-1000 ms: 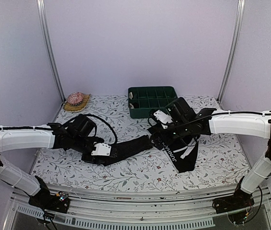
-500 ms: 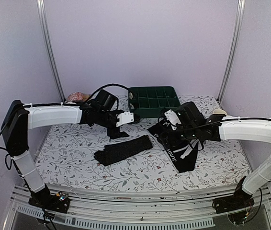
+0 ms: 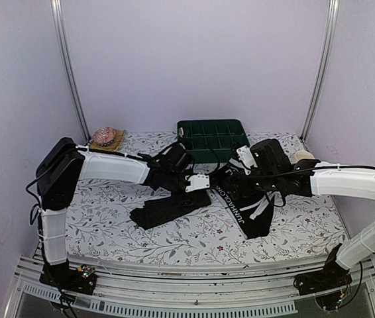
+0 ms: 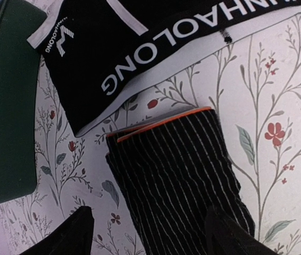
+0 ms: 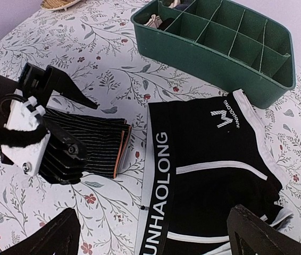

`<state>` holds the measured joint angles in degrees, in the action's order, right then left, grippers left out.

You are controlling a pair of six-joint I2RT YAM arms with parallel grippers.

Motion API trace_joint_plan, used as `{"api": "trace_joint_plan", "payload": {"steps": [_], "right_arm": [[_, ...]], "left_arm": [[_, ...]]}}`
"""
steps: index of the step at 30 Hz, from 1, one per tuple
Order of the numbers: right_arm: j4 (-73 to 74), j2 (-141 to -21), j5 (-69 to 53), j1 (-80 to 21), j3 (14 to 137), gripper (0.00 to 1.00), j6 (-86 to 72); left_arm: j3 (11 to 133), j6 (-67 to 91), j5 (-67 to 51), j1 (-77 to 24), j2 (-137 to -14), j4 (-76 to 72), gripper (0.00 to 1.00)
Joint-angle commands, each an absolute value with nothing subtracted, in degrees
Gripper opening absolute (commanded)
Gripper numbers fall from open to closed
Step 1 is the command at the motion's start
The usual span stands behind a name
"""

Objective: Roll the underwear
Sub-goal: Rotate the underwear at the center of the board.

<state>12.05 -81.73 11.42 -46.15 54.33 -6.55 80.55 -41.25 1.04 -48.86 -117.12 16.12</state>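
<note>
Green tray (image 3: pixel 215 154) stands just behind the lettered briefs (image 3: pixel 240 212), crowding that side.

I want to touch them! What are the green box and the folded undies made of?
Green box: looks like hard plastic, smooth with thin dividers. Folded undies: probably soft knit cloth, with fine stripes, layered folds and an orange edge.

I see my left gripper (image 4: pixel 148 226), jaws apart, over folded black pinstriped underwear (image 4: pixel 177 164). Just beside it lie black white-lettered briefs (image 4: pixel 102 42).
</note>
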Motion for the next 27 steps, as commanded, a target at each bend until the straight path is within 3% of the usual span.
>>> {"api": "trace_joint_plan", "payload": {"steps": [1,14,27], "right_arm": [[10.46,-81.43,10.88,-46.06,53.82,0.99,-6.95],[9.67,-80.59,10.35,-46.06,53.30,0.99,-6.77],[9.14,-80.99,9.43,-46.06,53.46,0.99,-6.54]], "left_arm": [[81.60,-40.69,4.36,-48.44,-117.25,13.10,0.75],[80.05,-40.10,12.72,-46.84,-122.93,8.59,0.74],[77.31,-26.23,16.15,-33.16,-120.24,9.51,0.75]]}}
